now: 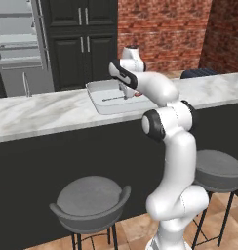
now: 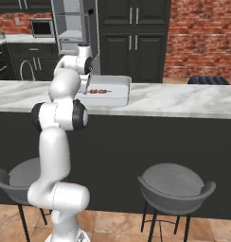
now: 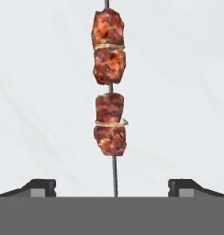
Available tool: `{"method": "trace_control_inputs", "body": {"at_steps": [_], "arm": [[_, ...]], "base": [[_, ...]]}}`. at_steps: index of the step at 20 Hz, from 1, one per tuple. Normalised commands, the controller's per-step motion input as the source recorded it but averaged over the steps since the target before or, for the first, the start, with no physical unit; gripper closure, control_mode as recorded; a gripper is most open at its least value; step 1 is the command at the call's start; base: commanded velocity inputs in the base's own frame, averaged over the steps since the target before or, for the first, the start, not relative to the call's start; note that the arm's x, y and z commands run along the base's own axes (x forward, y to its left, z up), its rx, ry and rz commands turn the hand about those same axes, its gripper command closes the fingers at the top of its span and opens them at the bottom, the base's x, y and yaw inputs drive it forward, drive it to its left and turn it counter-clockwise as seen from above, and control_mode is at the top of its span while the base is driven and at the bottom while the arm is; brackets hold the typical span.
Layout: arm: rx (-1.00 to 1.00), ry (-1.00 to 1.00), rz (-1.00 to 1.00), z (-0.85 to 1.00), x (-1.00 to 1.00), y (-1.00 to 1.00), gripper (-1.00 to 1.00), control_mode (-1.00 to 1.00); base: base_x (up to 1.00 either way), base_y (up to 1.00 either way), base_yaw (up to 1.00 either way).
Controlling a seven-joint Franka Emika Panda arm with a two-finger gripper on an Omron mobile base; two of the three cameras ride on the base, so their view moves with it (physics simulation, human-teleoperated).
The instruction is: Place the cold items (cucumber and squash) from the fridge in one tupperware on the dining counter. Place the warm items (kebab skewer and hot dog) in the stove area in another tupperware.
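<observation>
Four chunks of browned meat, in two pairs, sit on a thin metal rod: this is the kebab skewer [image 3: 109, 82], lying flat on the pale floor of a white tupperware [image 2: 118, 98]. In the hand view the skewer runs straight up the middle, its bare lower end between the two dark fingertips [image 3: 39, 187], which stand far apart at either side and touch nothing. The gripper [image 3: 112, 188] is spread wide and holds nothing, hanging just above the skewer. In the right base view the tupperware rests on a marbled white dining counter [image 2: 183, 101], with the white arm bent over it. Two grey round stools [image 2: 173, 186] stand in front of the counter. Dark cabinets [image 2: 131, 40] and a red brick wall [image 2: 202, 38] lie behind.
</observation>
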Motion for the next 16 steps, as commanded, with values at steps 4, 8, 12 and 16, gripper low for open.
{"method": "trace_control_inputs", "body": {"at_steps": [4,8,12,16], "arm": [[0.1,-0.28,-0.1,0.47,-0.57,-0.03,-1.0,-1.0],[0.02,-0.39,-0.05,0.57,-0.66,-0.03,-1.0,-1.0],[0.0,-0.46,0.0,0.53,-0.82,0.0,-1.0,-1.0],[0.0,-0.39,0.0,0.35,-0.98,0.0,-1.0,-1.0]], "base": [[0.0,0.0,0.0],[0.0,0.0,0.0],[0.0,0.0,0.0],[0.0,0.0,0.0]]}}
